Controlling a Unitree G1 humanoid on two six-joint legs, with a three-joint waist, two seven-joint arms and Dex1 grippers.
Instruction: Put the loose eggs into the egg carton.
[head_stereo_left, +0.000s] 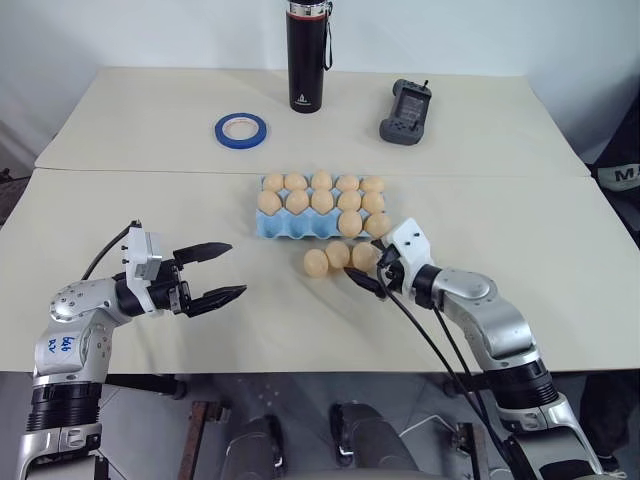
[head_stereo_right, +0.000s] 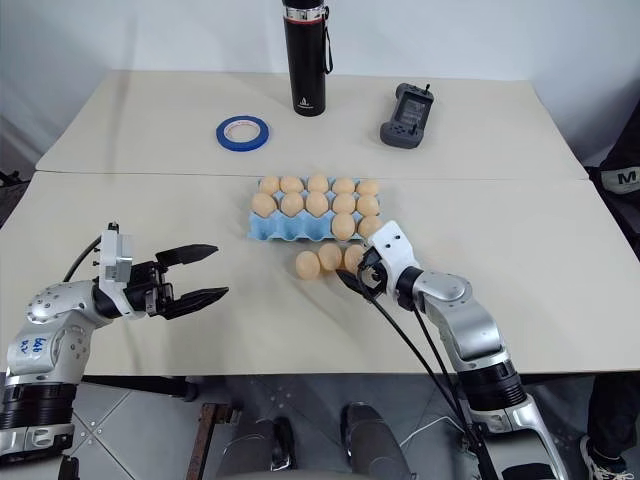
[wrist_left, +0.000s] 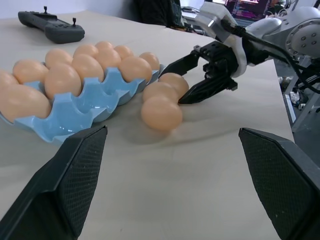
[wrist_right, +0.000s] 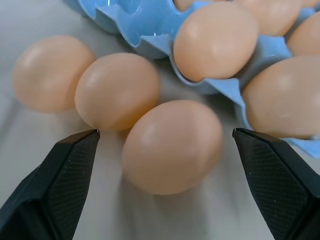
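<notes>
Left eye view: a light blue egg carton (head_stereo_left: 272, 228) sits at the middle of the frame on a beige table (head_stereo_left: 120, 200). Most of its cups hold tan eggs; the near row looks largely unfilled toward its left end. Three loose eggs (head_stereo_left: 338, 256) lie in a touching row on the table just below the carton, and a fourth egg sits at the carton's lower right corner, where I cannot tell whether it is seated in a cup. The right gripper (head_stereo_left: 372, 272), right of centre, has its fingers spread wide at the rightmost loose egg and grasps nothing. The left gripper (head_stereo_left: 222, 270), at lower left, is also spread and empty, well apart from the eggs. A blue tape roll (head_stereo_left: 240, 128), a black bottle (head_stereo_left: 307, 55) and a grey handheld controller (head_stereo_left: 405, 112) stand along the upper part of the frame.

Right eye view: the same layout.

Left wrist view: the carton fills the upper left, the three loose eggs lie at centre, and the right gripper's spread fingers bracket the furthest egg.

Right wrist view: the nearest loose egg sits at centre between the two black fingers, untouched, two more to its upper left, the carton's edge along the top.

Judged from this, the task is under way: at least three eggs remain to be moved, and the next grasp is not yet closed.
</notes>
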